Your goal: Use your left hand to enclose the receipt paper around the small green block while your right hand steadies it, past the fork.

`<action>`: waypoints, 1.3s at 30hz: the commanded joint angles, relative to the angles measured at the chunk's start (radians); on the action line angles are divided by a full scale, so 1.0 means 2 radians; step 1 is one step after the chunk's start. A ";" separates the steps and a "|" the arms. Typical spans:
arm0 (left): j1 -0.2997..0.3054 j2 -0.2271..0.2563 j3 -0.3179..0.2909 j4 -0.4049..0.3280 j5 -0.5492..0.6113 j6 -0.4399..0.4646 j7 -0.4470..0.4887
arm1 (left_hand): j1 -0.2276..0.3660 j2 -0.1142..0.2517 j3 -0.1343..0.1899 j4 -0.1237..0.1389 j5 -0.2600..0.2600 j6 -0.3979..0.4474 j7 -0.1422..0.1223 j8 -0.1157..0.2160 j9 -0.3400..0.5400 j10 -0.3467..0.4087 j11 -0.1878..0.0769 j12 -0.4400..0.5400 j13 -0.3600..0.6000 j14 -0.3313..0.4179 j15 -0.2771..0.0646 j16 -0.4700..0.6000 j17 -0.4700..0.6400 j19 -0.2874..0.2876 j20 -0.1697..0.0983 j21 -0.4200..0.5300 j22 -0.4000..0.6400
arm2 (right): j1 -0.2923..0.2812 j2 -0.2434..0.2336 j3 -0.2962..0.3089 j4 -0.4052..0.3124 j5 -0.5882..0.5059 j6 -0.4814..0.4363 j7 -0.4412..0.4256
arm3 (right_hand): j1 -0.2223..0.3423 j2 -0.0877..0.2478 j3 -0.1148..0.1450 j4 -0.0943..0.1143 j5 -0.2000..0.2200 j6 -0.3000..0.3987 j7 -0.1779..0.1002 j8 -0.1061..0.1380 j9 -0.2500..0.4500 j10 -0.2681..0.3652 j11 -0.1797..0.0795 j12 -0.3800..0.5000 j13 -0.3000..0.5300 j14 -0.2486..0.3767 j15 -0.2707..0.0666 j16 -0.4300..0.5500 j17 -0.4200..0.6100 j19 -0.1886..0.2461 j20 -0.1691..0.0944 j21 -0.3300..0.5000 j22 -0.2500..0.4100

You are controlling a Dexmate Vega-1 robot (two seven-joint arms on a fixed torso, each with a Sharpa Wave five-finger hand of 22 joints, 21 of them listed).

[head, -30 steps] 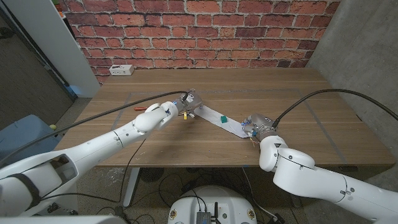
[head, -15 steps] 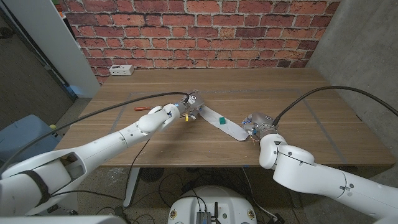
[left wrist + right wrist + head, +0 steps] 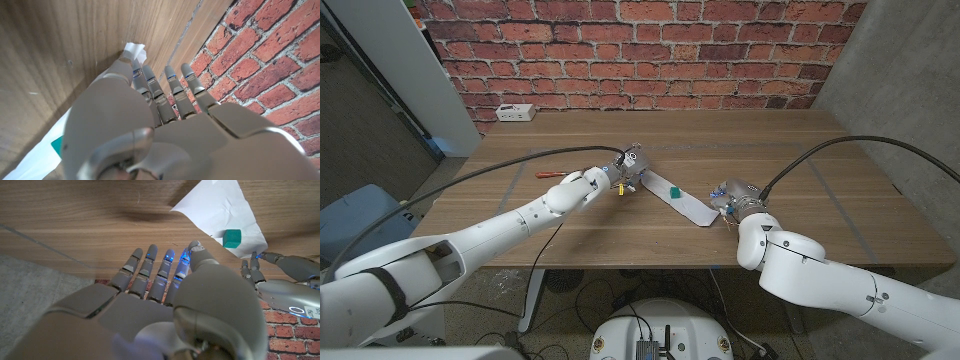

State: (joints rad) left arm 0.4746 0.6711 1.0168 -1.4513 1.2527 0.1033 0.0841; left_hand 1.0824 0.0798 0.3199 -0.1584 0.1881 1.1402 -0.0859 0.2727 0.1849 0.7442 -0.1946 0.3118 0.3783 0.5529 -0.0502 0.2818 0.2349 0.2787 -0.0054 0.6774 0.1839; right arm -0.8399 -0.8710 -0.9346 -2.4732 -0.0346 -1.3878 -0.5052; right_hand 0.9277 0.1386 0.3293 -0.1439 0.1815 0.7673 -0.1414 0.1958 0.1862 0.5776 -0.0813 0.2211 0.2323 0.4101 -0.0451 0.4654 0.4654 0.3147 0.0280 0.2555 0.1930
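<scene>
A white strip of receipt paper [image 3: 688,203] lies slantwise at the table's middle, with the small green block [image 3: 674,190] on it. My left hand [image 3: 620,173] holds the strip's far left end, which stands lifted off the wood. In the left wrist view that paper end [image 3: 134,50] pokes out past my thumb, and the block [image 3: 56,146] shows beside the hand. My right hand [image 3: 731,197] sits by the strip's near right end with its fingers stretched out, holding nothing. The right wrist view shows the paper [image 3: 220,210], the block [image 3: 231,237] and my left hand [image 3: 287,277].
A small red-handled utensil [image 3: 550,173] lies left of my left hand. A white power strip [image 3: 514,112] sits at the far left edge by the brick wall. Bare wood [image 3: 800,140] stretches to the right and behind the paper.
My left hand has crept a little to the right with the paper's lifted end. My right hand has edged slightly away from me. The green block has barely shifted.
</scene>
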 commanded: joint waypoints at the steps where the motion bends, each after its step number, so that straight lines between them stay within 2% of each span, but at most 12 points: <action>1: -0.009 0.009 0.013 -0.016 0.040 0.020 0.034 | 0.001 0.005 0.006 0.001 -0.001 0.014 0.001 0.001 0.004 0.007 -0.001 0.006 0.002 0.005 -0.086 0.001 0.000 0.002 -0.005 0.005 0.002 | 0.009 0.003 -0.003 -0.007 0.014 0.002 0.002 | 0.003 0.007 0.001 0.000 0.002 0.007 -0.009 0.001 0.000 -0.009 -0.004 0.000 0.002 -0.003 -0.075 0.006 0.011 -0.013 -0.001 -0.004 0.001; 4: -0.010 0.009 0.016 -0.018 0.049 0.021 0.035 | 0.001 0.006 0.008 0.001 -0.001 0.021 0.005 0.002 0.004 0.010 -0.001 0.008 0.003 0.008 -0.087 0.000 -0.001 0.001 -0.006 0.004 0.002 | 0.025 0.001 -0.018 -0.010 0.017 -0.004 0.009 | 0.022 0.012 0.005 -0.009 0.001 0.010 -0.011 0.000 0.000 0.005 -0.026 0.013 0.013 0.003 -0.080 0.026 0.035 -0.020 -0.002 -0.006 0.002; 6: -0.013 0.009 0.017 -0.020 0.055 0.019 0.036 | 0.001 0.005 0.010 0.000 0.000 0.024 0.006 0.002 0.005 0.011 -0.001 0.010 0.004 0.010 -0.087 0.000 -0.001 -0.001 -0.009 0.003 0.002 | 0.051 -0.006 -0.045 -0.012 0.018 -0.004 0.025 | 0.031 0.012 0.005 -0.010 0.001 0.017 -0.013 0.002 0.000 0.015 -0.038 0.021 0.018 0.001 -0.083 0.038 0.050 -0.022 -0.004 -0.007 0.002; 10: -0.016 0.009 0.017 -0.023 0.063 0.017 0.046 | 0.002 0.003 0.013 -0.002 0.001 0.032 0.009 0.003 0.005 0.014 -0.001 0.013 0.005 0.013 -0.088 -0.003 -0.002 -0.003 -0.013 0.003 0.002 | 0.069 -0.011 -0.056 -0.013 0.032 -0.004 0.041 | 0.051 0.007 0.006 -0.014 0.001 0.059 -0.007 0.013 -0.001 0.046 -0.040 0.035 0.025 0.008 -0.086 0.064 0.077 -0.015 -0.008 -0.002 0.003; 17: -0.019 0.008 0.017 -0.028 0.074 0.017 0.052 | 0.004 0.001 0.018 -0.004 0.003 0.039 0.015 0.003 0.006 0.020 -0.002 0.017 0.007 0.017 -0.089 -0.005 -0.002 -0.004 -0.015 0.002 0.002 | 0.109 -0.009 -0.080 0.003 0.092 -0.004 0.043 | 0.067 0.010 0.016 -0.016 0.003 0.078 -0.010 0.016 -0.001 0.065 -0.045 0.040 0.024 0.012 -0.089 0.059 0.076 -0.005 -0.017 0.003 0.003; 21: -0.020 0.009 0.016 -0.029 0.073 0.011 0.056 | 0.004 0.000 0.019 -0.005 0.003 0.041 0.015 0.002 0.006 0.021 -0.002 0.018 0.007 0.018 -0.089 -0.006 -0.003 -0.005 -0.017 0.002 0.002 | 0.129 -0.010 -0.093 0.013 0.150 -0.004 -0.004 | 0.073 0.006 0.023 -0.013 0.004 0.056 -0.014 0.003 -0.001 0.034 -0.049 0.024 0.020 -0.003 -0.085 0.038 0.068 -0.005 -0.018 0.005 0.004; 24: -0.021 0.010 0.014 -0.032 0.071 0.006 0.056 | 0.004 0.000 0.020 -0.005 0.004 0.041 0.014 0.002 0.006 0.021 -0.002 0.019 0.008 0.019 -0.089 -0.007 -0.003 -0.005 -0.017 0.002 0.002 | 0.137 -0.009 -0.099 0.021 0.187 -0.004 -0.048 | 0.064 0.000 0.021 -0.004 0.003 0.007 -0.016 -0.011 0.000 -0.024 -0.052 -0.002 0.013 -0.030 -0.076 0.015 0.062 -0.007 -0.016 0.007 0.004; 26: -0.021 0.010 0.014 -0.033 0.071 0.003 0.055 | 0.004 -0.001 0.021 -0.005 0.004 0.042 0.012 0.002 0.006 0.022 -0.002 0.020 0.008 0.020 -0.089 -0.007 -0.003 -0.006 -0.017 0.002 0.002 | 0.135 -0.008 -0.098 0.027 0.200 -0.004 -0.070 | 0.049 -0.005 0.013 0.003 0.001 -0.011 -0.011 -0.012 0.001 -0.052 -0.034 -0.012 0.010 -0.050 -0.064 0.002 0.060 -0.008 -0.012 0.008 0.004; 27: -0.021 0.010 0.014 -0.035 0.072 0.004 0.053 | 0.004 -0.001 0.021 -0.005 0.004 0.042 0.012 0.001 0.006 0.022 -0.002 0.020 0.008 0.020 -0.089 -0.008 -0.003 -0.006 -0.017 0.002 0.002 | 0.135 -0.007 -0.098 0.030 0.201 -0.004 -0.073 | 0.041 -0.007 0.010 0.007 0.000 -0.036 -0.008 -0.015 0.001 -0.068 -0.035 -0.015 0.009 -0.066 -0.058 -0.011 0.055 -0.010 -0.011 0.008 0.004; 30: -0.021 0.011 0.013 -0.038 0.075 0.003 0.050 | 0.003 -0.002 0.021 -0.005 0.004 0.043 0.012 0.001 0.006 0.022 -0.002 0.021 0.009 0.020 -0.089 -0.008 -0.003 -0.006 -0.018 0.002 0.003 | 0.138 -0.005 -0.100 0.038 0.209 -0.004 -0.080 | 0.028 -0.012 0.004 0.010 0.000 -0.059 -0.006 -0.014 0.001 -0.083 -0.029 -0.015 0.008 -0.092 -0.046 -0.030 0.047 -0.019 -0.005 0.006 0.004; 36: -0.022 0.011 0.012 -0.040 0.083 0.002 0.053 | 0.003 -0.003 0.023 -0.005 0.004 0.044 0.010 0.000 0.006 0.023 -0.002 0.022 0.009 0.020 -0.088 -0.010 -0.003 -0.007 -0.019 0.002 0.003 | 0.143 -0.003 -0.100 0.054 0.225 -0.004 -0.082 | 0.014 -0.018 -0.005 0.013 -0.001 -0.089 0.008 -0.012 0.002 -0.104 -0.012 -0.015 0.005 -0.100 -0.038 -0.045 0.035 -0.019 -0.001 0.007 0.004; 39: -0.024 0.011 0.012 -0.042 0.085 -0.002 0.053 | 0.002 -0.004 0.024 -0.005 0.004 0.046 0.009 0.000 0.006 0.024 -0.003 0.023 0.010 0.020 -0.089 -0.011 -0.003 -0.007 -0.020 0.002 0.003 | 0.145 -0.001 -0.098 0.063 0.239 -0.004 -0.085 | 0.004 -0.022 -0.009 0.015 -0.002 -0.095 0.022 -0.010 0.002 -0.102 0.009 -0.012 0.003 -0.097 -0.031 -0.051 0.027 -0.015 0.000 0.009 0.004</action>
State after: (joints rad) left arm 0.4344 0.6924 1.0452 -1.5214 1.4047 0.1137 0.1891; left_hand 1.0832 0.0806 0.3603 -0.1683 0.1941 1.1690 -0.0571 0.2686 0.1854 0.7836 -0.1984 0.3517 0.3923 0.5845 -0.0571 0.2622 0.2277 0.2603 -0.0380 0.6774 0.1837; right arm -0.5799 -0.8825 -1.1230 -2.4050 0.3420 -1.3950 -0.6210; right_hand 0.9496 0.0979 0.3190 -0.1173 0.1803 0.5829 -0.1173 0.1694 0.1888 0.3662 -0.0915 0.1885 0.2398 0.2066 -0.0377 0.3718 0.5275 0.2732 0.0238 0.2632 0.1979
